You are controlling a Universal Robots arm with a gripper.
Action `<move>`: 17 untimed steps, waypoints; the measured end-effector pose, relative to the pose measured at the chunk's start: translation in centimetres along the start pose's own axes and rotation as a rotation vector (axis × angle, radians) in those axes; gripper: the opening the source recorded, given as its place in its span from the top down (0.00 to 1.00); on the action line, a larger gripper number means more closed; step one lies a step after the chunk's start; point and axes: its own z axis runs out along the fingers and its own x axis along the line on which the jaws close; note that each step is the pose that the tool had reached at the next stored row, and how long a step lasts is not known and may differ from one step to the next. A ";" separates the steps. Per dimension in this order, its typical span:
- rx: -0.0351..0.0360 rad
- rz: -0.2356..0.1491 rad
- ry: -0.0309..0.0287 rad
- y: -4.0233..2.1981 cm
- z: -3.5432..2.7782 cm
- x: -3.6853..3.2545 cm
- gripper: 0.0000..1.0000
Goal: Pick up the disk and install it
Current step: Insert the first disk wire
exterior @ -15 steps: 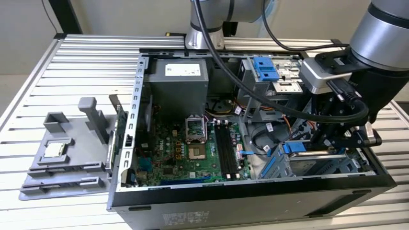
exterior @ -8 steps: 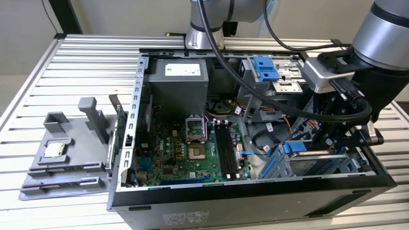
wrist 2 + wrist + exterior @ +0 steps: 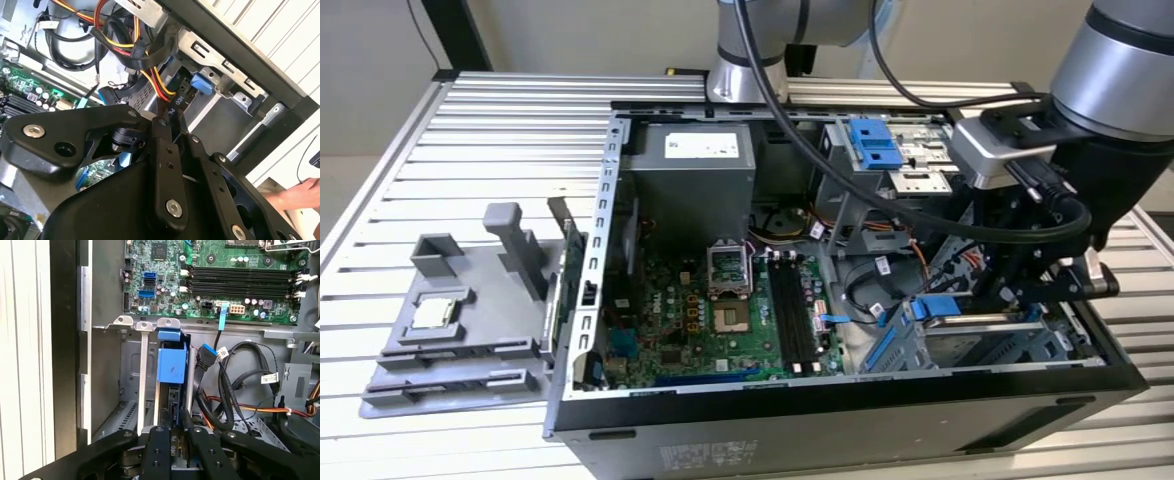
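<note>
**Slatted metal table (image 3: pixel 494 110), open computer case (image 3: pixel 854 415), disk (image 3: pixel 171 365) in the drive cage (image 3: pixel 127 365)**

Ribbed aluminium slats lie under everything in the exterior view. The black case rests on them with its side off. Its green motherboard (image 3: pixel 707 310) faces up, and the grey power supply (image 3: pixel 694 165) sits at the far end. On the exterior view's left, just beside the case, is a grey plastic fixture (image 3: pixel 454 360) carrying a small square silver chip (image 3: pixel 434 312).

The robot arm (image 3: pixel 1121 70) hangs over the case's near corner on the exterior view's right, where the drive cage is. The disk stands on edge in one slot of that cage. Its bright blue carrier sits between thin metal rails, near the motherboard's edge. A second blue bracket (image 3: pixel 871 145) sits in a bay at the case's far side, well apart from the disk.

In the first wrist view the tool (image 3: pixel 173 429) is right at the disk's near end. Its two black fingers (image 3: pixel 156 447) lie close together with a black cable plug marked HDD P5 between them. They seem clamped on it, though the linkage hides the contact itself. Black, red, yellow and orange cables (image 3: pixel 235 385) loop just beside the cage, and a blue-shelled plug (image 3: pixel 207 357) sits near the carrier. In the second wrist view a bundle of such wires hangs past the tool's links.
</note>
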 end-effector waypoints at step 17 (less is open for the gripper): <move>-0.0001 -0.001 -0.0014 -0.05 0.15 -0.07 0.00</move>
